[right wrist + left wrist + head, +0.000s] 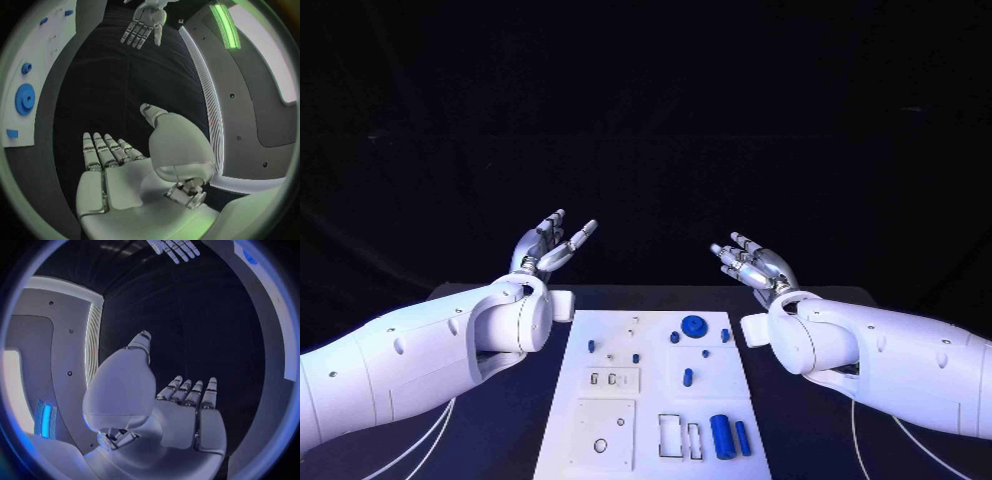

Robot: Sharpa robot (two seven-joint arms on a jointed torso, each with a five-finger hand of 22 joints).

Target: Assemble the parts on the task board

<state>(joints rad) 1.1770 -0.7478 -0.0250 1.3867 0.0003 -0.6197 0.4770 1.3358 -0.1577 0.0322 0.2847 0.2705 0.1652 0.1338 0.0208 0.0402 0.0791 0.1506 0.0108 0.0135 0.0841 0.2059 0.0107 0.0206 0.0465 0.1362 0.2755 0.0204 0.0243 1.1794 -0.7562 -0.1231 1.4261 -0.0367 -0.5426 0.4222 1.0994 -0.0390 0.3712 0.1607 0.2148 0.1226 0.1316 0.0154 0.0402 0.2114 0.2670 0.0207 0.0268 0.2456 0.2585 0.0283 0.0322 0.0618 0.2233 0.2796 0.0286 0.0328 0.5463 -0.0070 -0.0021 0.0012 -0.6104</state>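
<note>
The white task board (620, 425) lies in the middle of the table between my arms. On it sit a round blue gear (694, 324), a small blue peg (688, 377), and two blue cylinders (723, 437) near its front right corner. My left hand (551, 243) is raised above the table's far left, fingers spread, holding nothing. My right hand (753, 260) is raised at the far right, also spread and empty. The right wrist view shows my right hand (119, 170), the blue gear (25, 98) on the board (53, 45), and my left hand (145, 24) beyond. My left hand (181, 415) fills the left wrist view.
The black table (502, 430) extends on both sides of the board. Thin white cables (430, 440) run along the table beside my left arm and beside my right arm (906, 440). The board has rectangular cut-outs (672, 437) near its front.
</note>
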